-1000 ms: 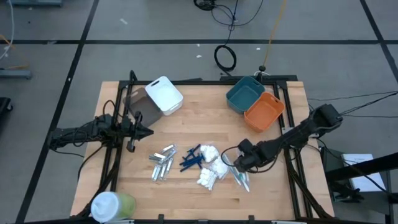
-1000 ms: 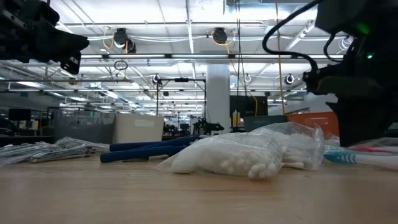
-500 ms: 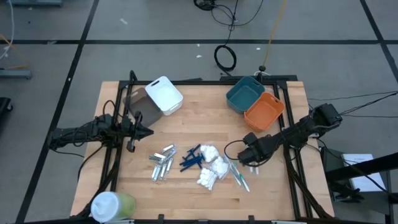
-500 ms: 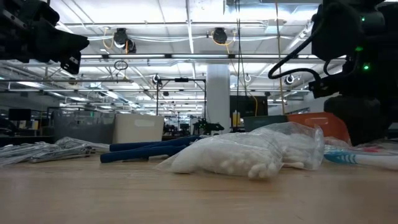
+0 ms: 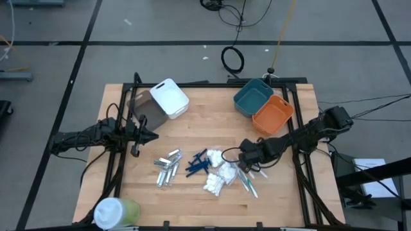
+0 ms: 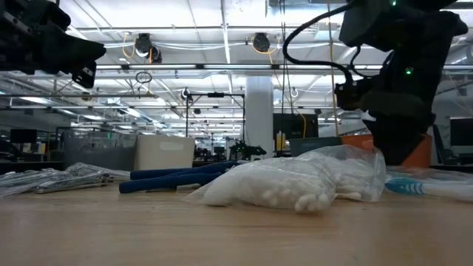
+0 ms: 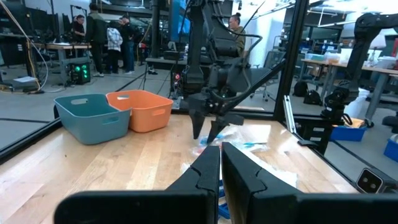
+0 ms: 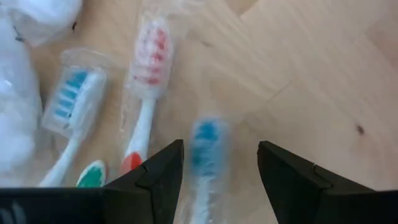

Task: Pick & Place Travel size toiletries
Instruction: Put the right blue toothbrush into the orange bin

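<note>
My right pincer (image 5: 243,156) hangs right of centre in the high view, its fingers apart over the toothbrushes (image 5: 246,180), gripping nothing; in my right wrist view a blue-bristled toothbrush (image 8: 207,149) lies between the two fingers, beside a red-bristled one (image 8: 149,62). My left pincer (image 5: 153,136) waits at the left, fingers pressed together and empty. The toiletries lie mid-counter (image 5: 212,109): silver tubes (image 5: 167,168), dark blue sticks (image 5: 197,163) and white packets (image 5: 217,173). The teal bin (image 5: 252,97) and orange bin (image 5: 272,115) sit upper right.
</note>
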### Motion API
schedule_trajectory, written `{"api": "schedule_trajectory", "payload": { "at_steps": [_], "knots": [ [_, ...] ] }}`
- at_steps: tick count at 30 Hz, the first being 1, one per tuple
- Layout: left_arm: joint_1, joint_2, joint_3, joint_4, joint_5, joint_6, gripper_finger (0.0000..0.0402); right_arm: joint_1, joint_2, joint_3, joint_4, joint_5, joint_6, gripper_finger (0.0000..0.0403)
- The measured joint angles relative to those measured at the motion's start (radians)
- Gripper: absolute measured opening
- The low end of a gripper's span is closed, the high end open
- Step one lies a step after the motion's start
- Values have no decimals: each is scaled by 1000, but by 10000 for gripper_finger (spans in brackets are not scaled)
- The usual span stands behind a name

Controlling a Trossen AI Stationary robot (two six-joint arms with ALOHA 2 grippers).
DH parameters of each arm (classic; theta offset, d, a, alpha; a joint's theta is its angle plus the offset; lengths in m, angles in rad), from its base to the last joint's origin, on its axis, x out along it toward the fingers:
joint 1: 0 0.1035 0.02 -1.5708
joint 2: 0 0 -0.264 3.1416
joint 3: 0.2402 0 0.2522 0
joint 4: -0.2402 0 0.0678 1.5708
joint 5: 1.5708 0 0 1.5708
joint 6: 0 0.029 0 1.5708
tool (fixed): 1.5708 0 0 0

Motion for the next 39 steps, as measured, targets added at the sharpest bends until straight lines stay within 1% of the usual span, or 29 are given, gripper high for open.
{"api": "schedule_trajectory", "payload": {
  "at_steps": [5,10,15,22,26,30,34,36,39],
  "knots": [
    [0,0,0,0,0,0,15,-13,-39,1,-25,-74,-15,194],
    [0,0,0,0,0,0,15,-2,-102,1,-77,-123,42,194],
    [0,0,0,0,0,0,15,55,-123,1,-120,-123,103,194],
    [0,0,0,0,0,0,15,149,-122,-37,-79,-120,223,194],
    [0,0,0,0,0,0,15,194,-122,-86,-66,-120,307,194],
    [0,0,0,0,0,0,15,220,-125,-130,-54,-113,372,194],
    [0,0,0,0,0,0,15,220,-126,-162,-46,-111,400,193],
    [0,0,0,0,0,0,15,220,-125,-170,-48,-111,401,185],
    [0,0,0,0,0,0,15,220,-125,-171,-51,-112,388,159]
  ]
}}
